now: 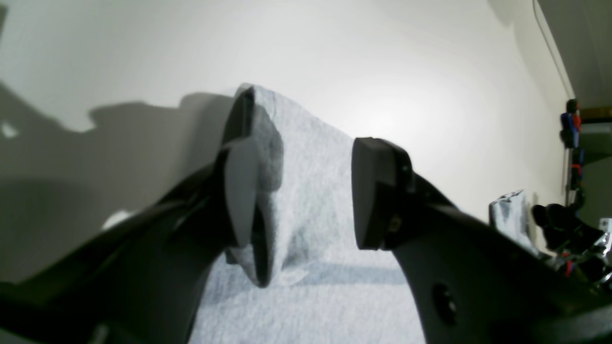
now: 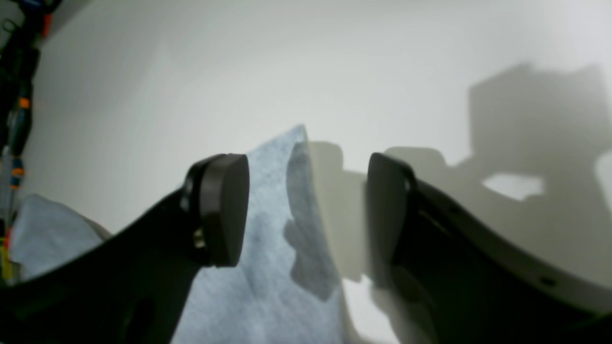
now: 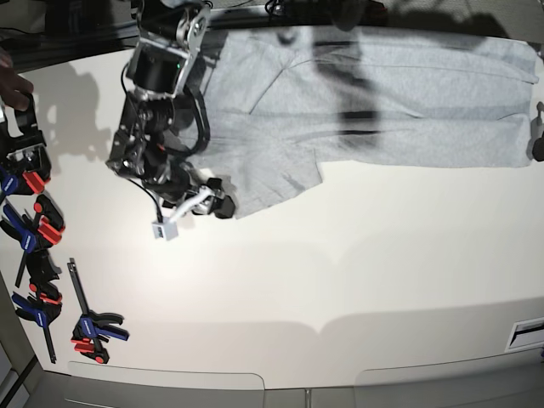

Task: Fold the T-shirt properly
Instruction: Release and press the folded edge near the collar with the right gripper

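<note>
The light grey T-shirt (image 3: pixel 374 93) lies spread along the far side of the white table (image 3: pixel 340 255). In the base view my right gripper (image 3: pixel 221 204) sits at the shirt's near left corner. In the right wrist view, my right gripper (image 2: pixel 306 215) is open, with a corner of the T-shirt (image 2: pixel 272 229) lying below its pads. In the left wrist view my left gripper (image 1: pixel 306 191) is open too. A peaked fold of the T-shirt (image 1: pixel 311 181) lies below it, clear of both pads. Only a dark bit of the left arm (image 3: pixel 539 140) shows at the base view's right edge.
Several blue, red and black clamps (image 3: pixel 34 229) lie along the table's left edge, with one more (image 3: pixel 93 327) near the front. A white box is fixed at the right gripper. The other arm (image 1: pixel 569 234) shows at the left wrist view's right.
</note>
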You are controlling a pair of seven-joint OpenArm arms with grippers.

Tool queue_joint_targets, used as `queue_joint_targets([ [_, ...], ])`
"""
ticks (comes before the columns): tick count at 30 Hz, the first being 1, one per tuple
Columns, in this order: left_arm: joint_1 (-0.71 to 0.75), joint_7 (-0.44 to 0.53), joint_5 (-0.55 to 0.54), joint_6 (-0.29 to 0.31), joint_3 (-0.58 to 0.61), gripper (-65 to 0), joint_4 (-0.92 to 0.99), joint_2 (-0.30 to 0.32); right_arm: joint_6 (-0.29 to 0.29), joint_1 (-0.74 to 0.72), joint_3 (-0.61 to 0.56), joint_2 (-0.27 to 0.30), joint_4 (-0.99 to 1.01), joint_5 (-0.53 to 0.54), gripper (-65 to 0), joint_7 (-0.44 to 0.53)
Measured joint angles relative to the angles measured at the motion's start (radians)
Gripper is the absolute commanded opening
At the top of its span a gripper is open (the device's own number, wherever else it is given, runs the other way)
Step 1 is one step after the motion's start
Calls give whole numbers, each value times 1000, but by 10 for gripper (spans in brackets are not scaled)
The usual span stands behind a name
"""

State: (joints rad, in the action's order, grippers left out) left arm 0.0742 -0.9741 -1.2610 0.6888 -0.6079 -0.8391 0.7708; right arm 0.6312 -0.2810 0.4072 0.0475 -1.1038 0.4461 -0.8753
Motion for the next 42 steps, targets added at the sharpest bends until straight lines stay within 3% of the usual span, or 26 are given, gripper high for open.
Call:
queue_joint_targets([
  [5,0,0,0,0,0,-357,0,0,0,-40,-4,-35,43,-55,-301,-45],
  [7,0,0,0,0,0,-357,0,0,-3,-39,-26,-48,43,-58,-346,-45],
  [9,0,0,0,0,0,-357,0,0,-7,-35,-47,-50,44,-61,-456,-54],
  [11,0,1,0,0,0,-357,0,0,-8,-35,-56,-46,44,-73,-621,-62],
  [12,0,0,0,0,0,-357,0,0,-8,-35,-60,-45,44,-76,-650,-63],
  [16,0,1,0,0,0,-357,0,0,-6,-38,-60,-45,36,-16,-650,-119],
  [19,0,1,1,0,0,-357,0,0,50,-23,-60,-53,-32,117,-650,-238],
  [25,2,0,1,1,0,-357,-1,0,58,137,-60,-149,-361,362,-650,-413],
  [28,1,1,1,1,0,-357,-1,0,58,273,-60,-203,-521,404,-650,-426],
  [32,0,0,1,1,0,-357,-1,0,58,444,-113,-203,-642,458,-650,-415],
  [42,0,0,1,0,0,-357,-1,0,58,650,-289,-200,-658,470,-650,-417],
])
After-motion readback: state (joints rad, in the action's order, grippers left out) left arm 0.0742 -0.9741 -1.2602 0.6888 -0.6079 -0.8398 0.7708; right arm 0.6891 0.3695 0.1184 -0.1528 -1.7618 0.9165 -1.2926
